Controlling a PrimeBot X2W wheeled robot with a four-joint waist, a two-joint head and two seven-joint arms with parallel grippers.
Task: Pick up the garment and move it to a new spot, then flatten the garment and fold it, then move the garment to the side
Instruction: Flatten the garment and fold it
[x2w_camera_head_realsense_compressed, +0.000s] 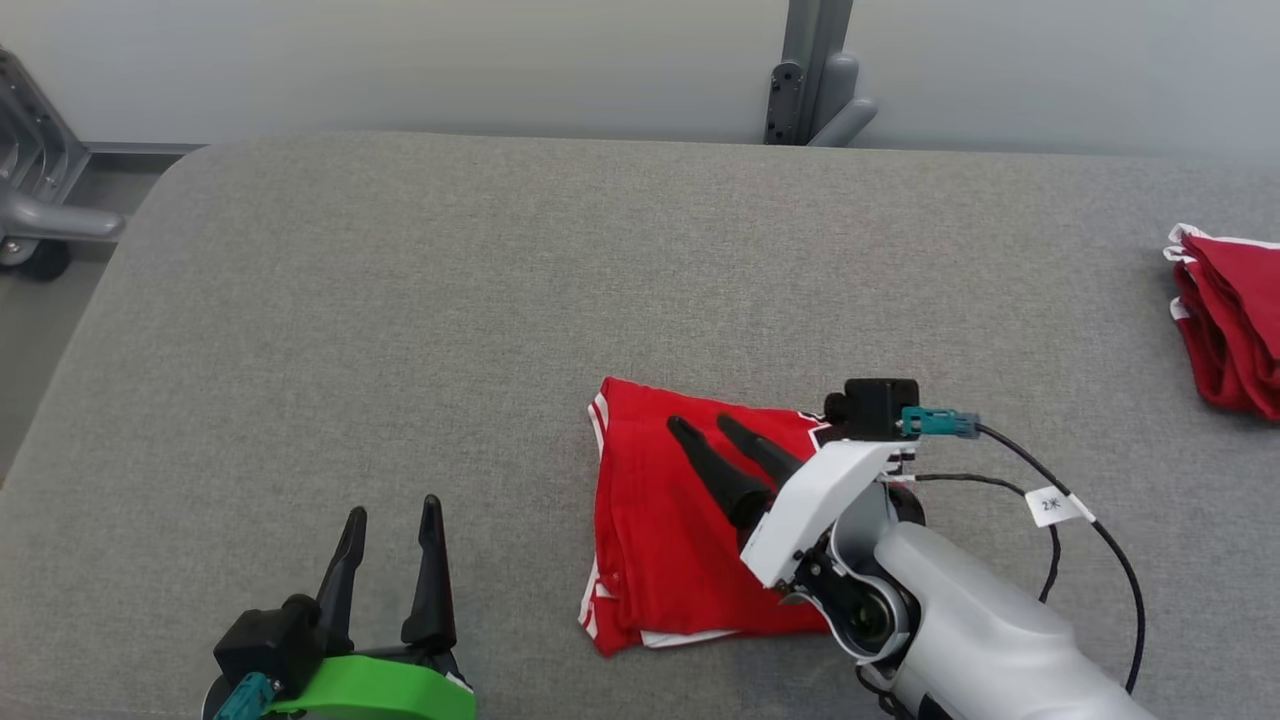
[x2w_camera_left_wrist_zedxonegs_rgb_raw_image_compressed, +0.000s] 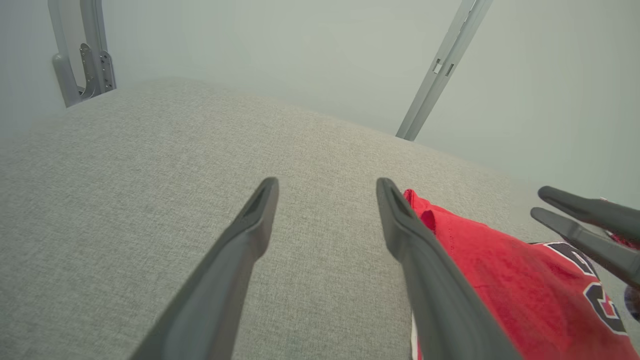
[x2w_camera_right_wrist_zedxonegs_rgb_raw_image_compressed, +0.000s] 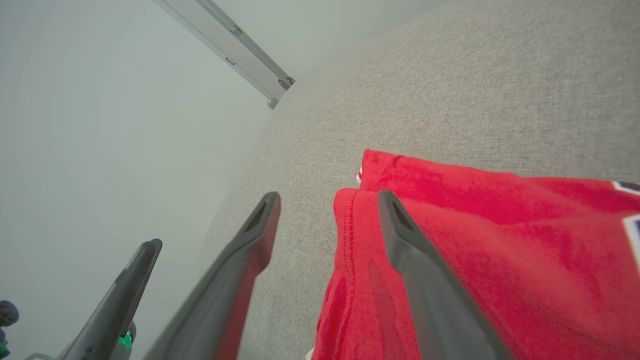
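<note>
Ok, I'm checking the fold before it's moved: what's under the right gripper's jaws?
The folded red garment, lying on the grey surface, with the right gripper open over it. Its right edge is covered by the right arm, so that part cannot be seen.

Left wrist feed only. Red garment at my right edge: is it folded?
Observer: Yes. The head view shows the garment as a compact folded rectangle on the table.
Operator: Right end effector holding it?
Observer: No. The right end effector is open over the garment, gripping nothing.
Operator: Anything else on the table?
Observer: A red pile of cloth at the table's right edge, apart from the garment.
</note>
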